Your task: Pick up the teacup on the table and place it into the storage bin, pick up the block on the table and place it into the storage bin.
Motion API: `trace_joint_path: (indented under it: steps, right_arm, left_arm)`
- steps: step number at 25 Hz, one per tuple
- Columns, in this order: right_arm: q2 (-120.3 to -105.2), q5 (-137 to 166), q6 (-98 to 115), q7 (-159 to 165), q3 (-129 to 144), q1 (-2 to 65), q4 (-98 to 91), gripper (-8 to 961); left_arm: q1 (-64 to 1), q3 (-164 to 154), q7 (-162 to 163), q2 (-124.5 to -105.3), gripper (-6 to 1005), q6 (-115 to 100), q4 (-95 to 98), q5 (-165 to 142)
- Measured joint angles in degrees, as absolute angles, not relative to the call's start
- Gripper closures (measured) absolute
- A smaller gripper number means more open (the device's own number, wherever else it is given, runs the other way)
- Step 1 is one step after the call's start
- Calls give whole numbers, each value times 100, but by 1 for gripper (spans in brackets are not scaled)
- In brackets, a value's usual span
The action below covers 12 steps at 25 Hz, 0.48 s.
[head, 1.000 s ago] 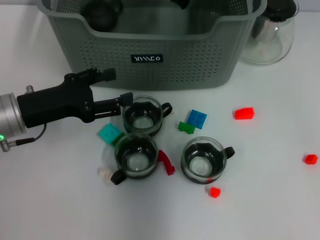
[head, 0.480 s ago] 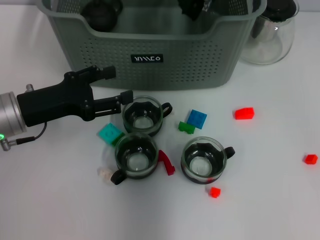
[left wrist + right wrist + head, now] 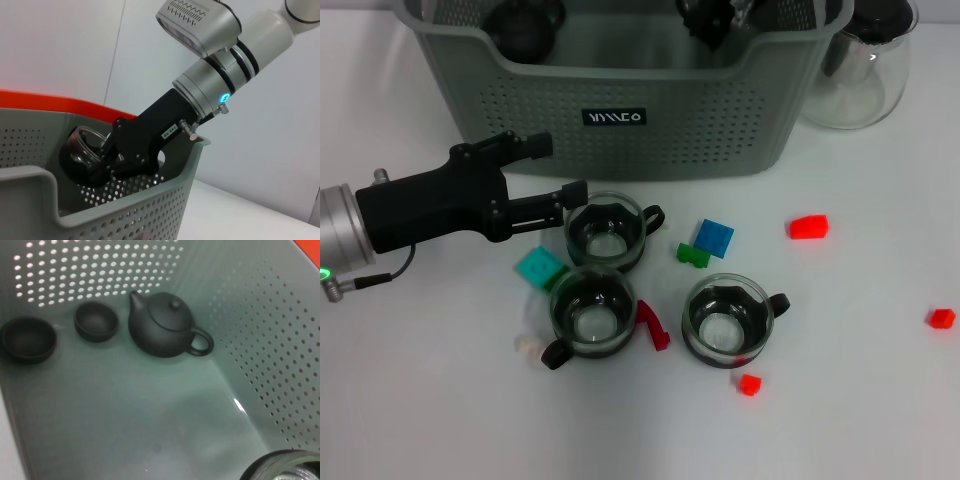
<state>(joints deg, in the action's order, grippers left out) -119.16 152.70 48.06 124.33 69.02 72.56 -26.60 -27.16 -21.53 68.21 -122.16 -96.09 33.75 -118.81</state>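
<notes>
The left gripper (image 3: pixel 570 195) is open, held well above the table, in front of the bin (image 3: pixel 620 110). The left wrist view shows the right gripper (image 3: pixel 102 160) inside the bin, gripping what looks like a glass cup (image 3: pixel 82 150). The right wrist view shows a teapot (image 3: pixel 165 325) and two bowls (image 3: pixel 95 321) below. A blue block (image 3: pixel 714 237) lies nearby.
</notes>
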Motion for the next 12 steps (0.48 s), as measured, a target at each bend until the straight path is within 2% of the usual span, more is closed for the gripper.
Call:
trace_joint_path:
  steps: [12]
  right_arm:
    - [-11917,15267,4904,12472,6908,7196,-2725,888]
  left_arm:
    - [-2716,-2153,6821,-12217,139,-9636,3375,-11883]
